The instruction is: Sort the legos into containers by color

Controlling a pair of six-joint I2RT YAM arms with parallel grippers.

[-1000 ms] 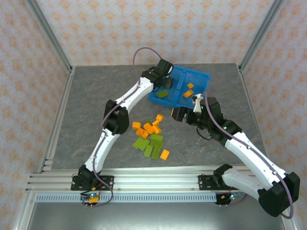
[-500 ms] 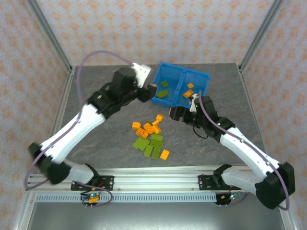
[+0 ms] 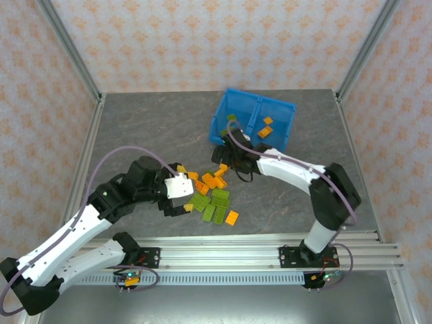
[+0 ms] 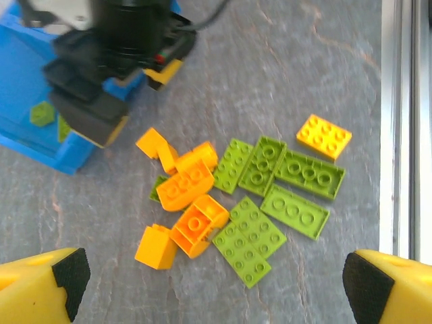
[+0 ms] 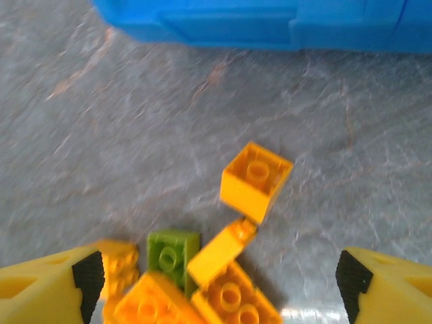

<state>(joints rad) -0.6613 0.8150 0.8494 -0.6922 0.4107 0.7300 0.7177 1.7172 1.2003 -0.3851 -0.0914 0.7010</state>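
orange and lime legos (image 4: 250,236) heaped near blue bin (image 5: 202,23), left gripper (image 4: 219,278) wide over them, right gripper (image 5: 219,277) wide, nearer bin

**Cut Off, Covered, Blurred**

Left wrist view: the left gripper (image 4: 217,277) shows just two fingertips (image 4: 47,283), clipped at 7 and 5 o'clock. The blue bin (image 4: 34,148) runs off at 10 o'clock and is partly covered by the right gripper (image 4: 128,94), itself clipped at 12. One green brick (image 4: 158,190) lies mostly under orange bricks (image 4: 183,185). Right wrist view: everything is soft with blur; the bin is cut at 12, more orange bricks at 6.
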